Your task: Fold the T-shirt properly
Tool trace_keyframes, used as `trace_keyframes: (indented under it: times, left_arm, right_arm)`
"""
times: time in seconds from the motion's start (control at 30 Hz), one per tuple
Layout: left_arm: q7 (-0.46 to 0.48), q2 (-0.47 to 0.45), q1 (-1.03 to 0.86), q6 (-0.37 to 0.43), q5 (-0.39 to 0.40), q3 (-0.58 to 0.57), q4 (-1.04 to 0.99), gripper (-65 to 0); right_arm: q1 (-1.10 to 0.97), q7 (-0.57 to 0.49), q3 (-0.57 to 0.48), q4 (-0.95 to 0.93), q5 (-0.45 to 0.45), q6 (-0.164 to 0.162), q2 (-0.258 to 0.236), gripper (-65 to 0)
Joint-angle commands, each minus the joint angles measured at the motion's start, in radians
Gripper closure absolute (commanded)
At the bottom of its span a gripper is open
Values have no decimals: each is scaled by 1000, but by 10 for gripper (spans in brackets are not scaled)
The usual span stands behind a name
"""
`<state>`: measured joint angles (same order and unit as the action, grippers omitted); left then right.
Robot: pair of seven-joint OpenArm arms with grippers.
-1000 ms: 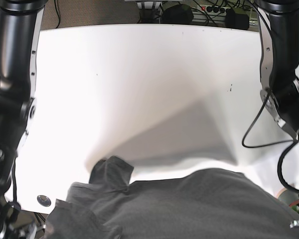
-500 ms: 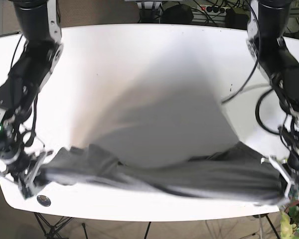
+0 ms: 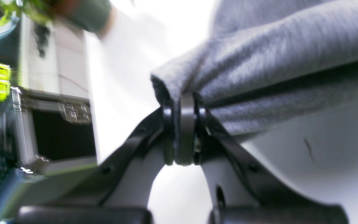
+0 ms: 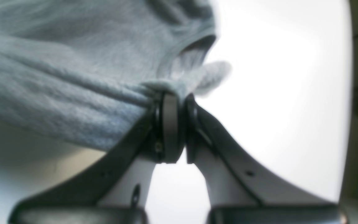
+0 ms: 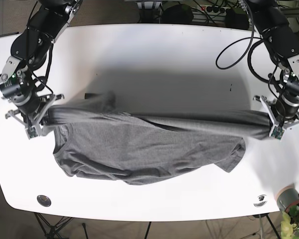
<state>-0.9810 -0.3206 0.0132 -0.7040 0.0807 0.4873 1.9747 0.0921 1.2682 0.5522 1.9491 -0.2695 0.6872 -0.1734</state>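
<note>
T-shirt (image 5: pixel 144 144): a grey shirt is stretching across the middle of the white table (image 5: pixel 154 59), its upper edge pulled taut between the two grippers, its lower part sagging onto the tabletop toward the near edge.
Left gripper (image 3: pixel 181 130): it is pinching a bunched corner of the shirt, jaws pressed together on the cloth; the fabric is running away from the fingertips to the upper right in the wrist view. In the base view it (image 5: pixel 278 127) is sitting at the shirt's right end.
Right gripper (image 4: pixel 170 124): it is clamping a gathered fold of the shirt, jaws closed on it, with the cloth trailing to the left in its wrist view. In the base view it (image 5: pixel 37 122) is holding the shirt's left end.
</note>
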Motion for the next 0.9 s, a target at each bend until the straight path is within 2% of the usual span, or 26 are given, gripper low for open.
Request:
trace_keyframes:
  times: [0.0, 0.3, 0.47, 0.63, 0.73, 0.87]
  left_arm:
    - [4, -18, -60, 14, -29, 46, 18, 0]
    - [9, 24, -272, 6, -29, 104, 18, 0]
    - [37, 27, -350, 6, -32, 123, 18, 0]
    - [116, 77, -370, 6, -29, 199, 19, 0]
    - [124, 85, -325, 6, -28, 201, 24, 0]
    - [122, 85, -226, 6, -28, 202, 21, 0]
  right_arm:
    - [-30, -8, 47, 19, 26, -5, -7, -21]
    - [-168, -8, 177, 17, 26, -5, 70, -21]
    - [-234, -9, 199, 16, 26, -4, 100, -21]
    - [-263, -11, 197, 16, -9, 11, 110, -21]
    - [-256, -11, 196, 17, -27, 11, 108, -21]
    - [-200, -6, 190, 14, -27, 11, 79, -21]
